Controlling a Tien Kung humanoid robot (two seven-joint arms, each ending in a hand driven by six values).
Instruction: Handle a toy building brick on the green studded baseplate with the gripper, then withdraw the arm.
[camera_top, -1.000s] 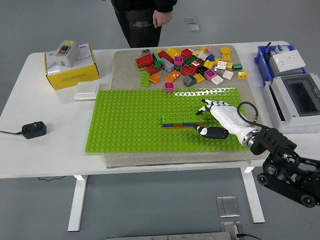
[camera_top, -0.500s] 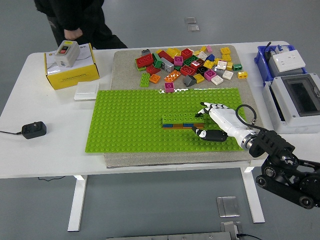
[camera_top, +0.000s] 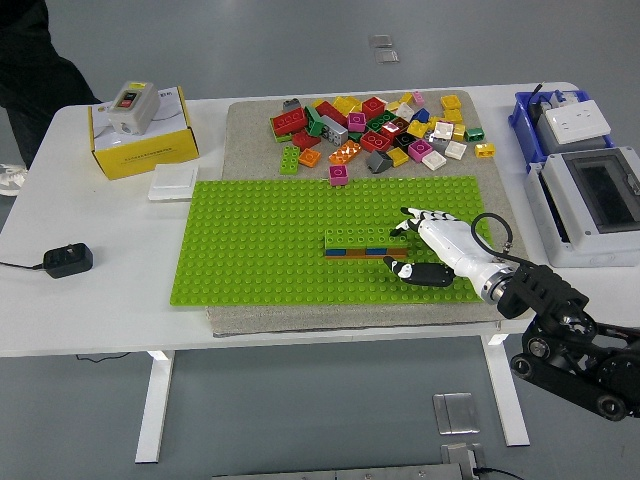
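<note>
A: Where is the brick found?

B: A low green-topped strip of stacked plastic bricks (camera_top: 366, 242) is seated toward the right edge of the green studded baseplate (camera_top: 260, 250). The white five-fingered right hand (camera_top: 428, 243) is spread at its right end, nothing gripped.

A: What could be spoiled?

B: If the arm is drawn back carelessly, the strip could be snagged and pried off its studs.

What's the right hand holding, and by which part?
Nothing visibly held: the right hand sits with fingers spread by the right end of the brick stack on the baseplate.
</note>
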